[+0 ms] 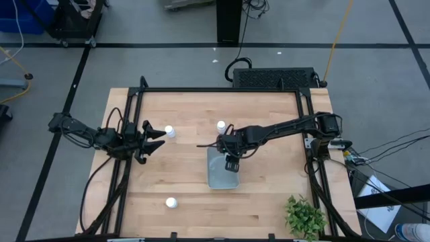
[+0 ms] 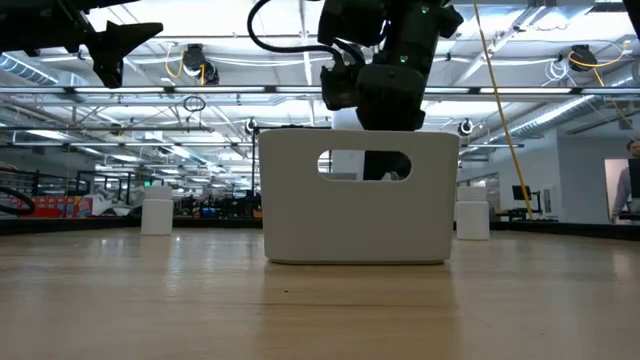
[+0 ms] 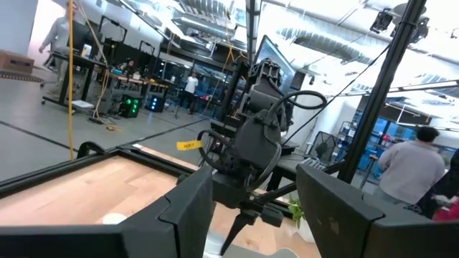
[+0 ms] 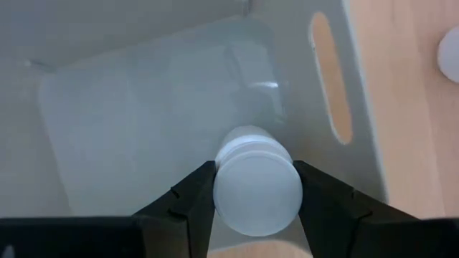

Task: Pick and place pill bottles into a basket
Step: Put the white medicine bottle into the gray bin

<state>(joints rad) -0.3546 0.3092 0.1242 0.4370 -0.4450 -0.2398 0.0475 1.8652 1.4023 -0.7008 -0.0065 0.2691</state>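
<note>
The basket (image 1: 216,176) is a pale grey bin at the table's middle; in the low view (image 2: 300,210) it shows a handle slot. My right gripper (image 1: 230,161) hangs over it, opening around a white pill bottle (image 4: 257,188). My left gripper (image 1: 161,136) is open and raised above the table at the left, its tips just short of a standing bottle (image 1: 170,132). Another bottle (image 1: 221,126) stands on its base beyond the basket's far edge, and a third (image 1: 172,202) stands near the front edge. Two bottles (image 2: 157,215) (image 2: 472,220) show in the low view. My right gripper has the bottle's round side wall (image 4: 290,188) between its two fingers, at the end nearer the wrist camera. The fingers point down from above. The bottle hangs upright below them, lifted clear, over the inside of the basket (image 4: 143,107).
A green leafy plant (image 1: 304,216) stands at the front right corner. A black frame (image 1: 222,91) borders the wooden tabletop. One bottle (image 4: 452,54) stands on the table outside the basket's slotted wall. People stand in the room beyond the table (image 3: 412,168).
</note>
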